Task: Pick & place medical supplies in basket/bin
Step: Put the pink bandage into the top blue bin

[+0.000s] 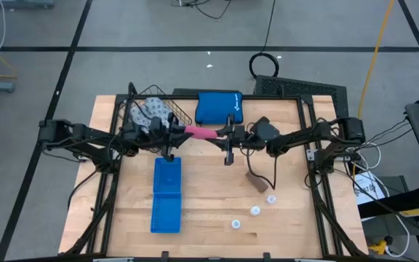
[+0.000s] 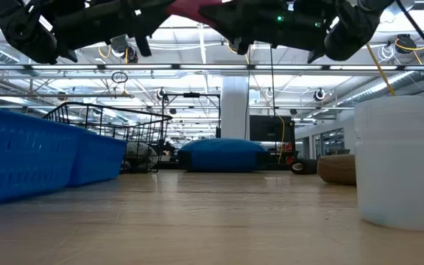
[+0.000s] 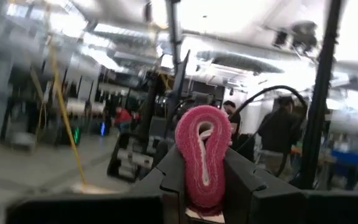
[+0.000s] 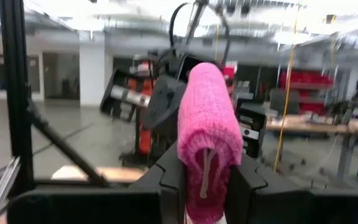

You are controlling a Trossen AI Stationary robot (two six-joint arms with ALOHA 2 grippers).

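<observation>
The pink roll [image 1: 202,132] hangs in the air above the table's middle, between both grippers, and both are shut on it. My left gripper [image 1: 186,131] has its left end and my right gripper [image 1: 222,135] its right end. The dark wire-mesh basket [image 1: 153,109] stands at the far left with the grey-blue patterned pack [image 1: 151,111] inside. The blue two-compartment tray [image 1: 167,194] lies on the table below the left gripper. The brown roll [image 1: 257,180] lies and three white bottles stand near right. My left gripper [image 3: 202,163] pinches the pink roll's left end [image 3: 202,134] between its two fingers, level, coming from the table's left and along the roll. The roll is lifted clear. My right gripper [image 4: 207,174] pinches the roll's right end [image 4: 209,134] between its two fingers, level, from the table's right.
The bright blue zip pouch [image 1: 218,107] lies at the far edge beside the basket. In the low view a white bottle [image 2: 400,162] stands close on the right and the tray [image 2: 35,154] on the left. Bare wood lies between tray and brown roll. People show in the room beyond.
</observation>
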